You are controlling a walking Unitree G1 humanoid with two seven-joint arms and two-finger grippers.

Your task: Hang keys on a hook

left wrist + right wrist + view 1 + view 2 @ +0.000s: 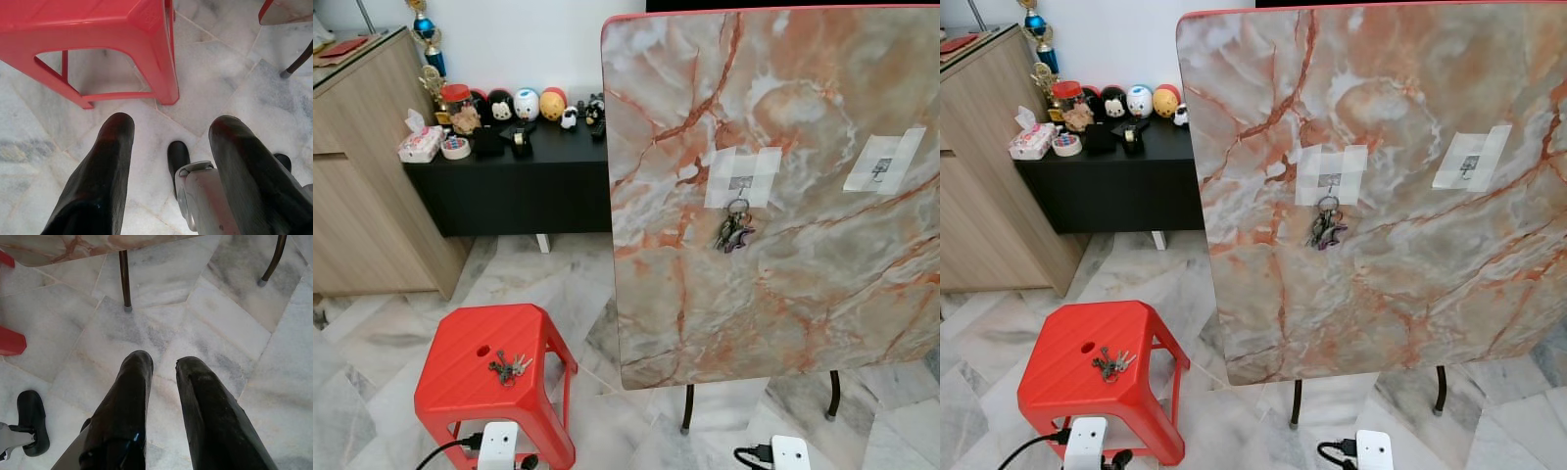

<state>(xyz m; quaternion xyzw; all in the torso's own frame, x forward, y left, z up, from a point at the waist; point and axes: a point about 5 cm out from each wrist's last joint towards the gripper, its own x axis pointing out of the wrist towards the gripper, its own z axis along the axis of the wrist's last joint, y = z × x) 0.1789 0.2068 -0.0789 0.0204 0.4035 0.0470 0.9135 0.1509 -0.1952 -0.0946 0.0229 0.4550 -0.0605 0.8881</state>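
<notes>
On red stool: keys; second bunch hooked.

A tabletop stands tipped upright before me, my landmark here. On its face one bunch of keys hangs from a taped hook; a second hook sits to the right. Left of the tabletop and lower, a stool carries another key bunch. Behind, left, a low cabinet holds small figures.
</notes>
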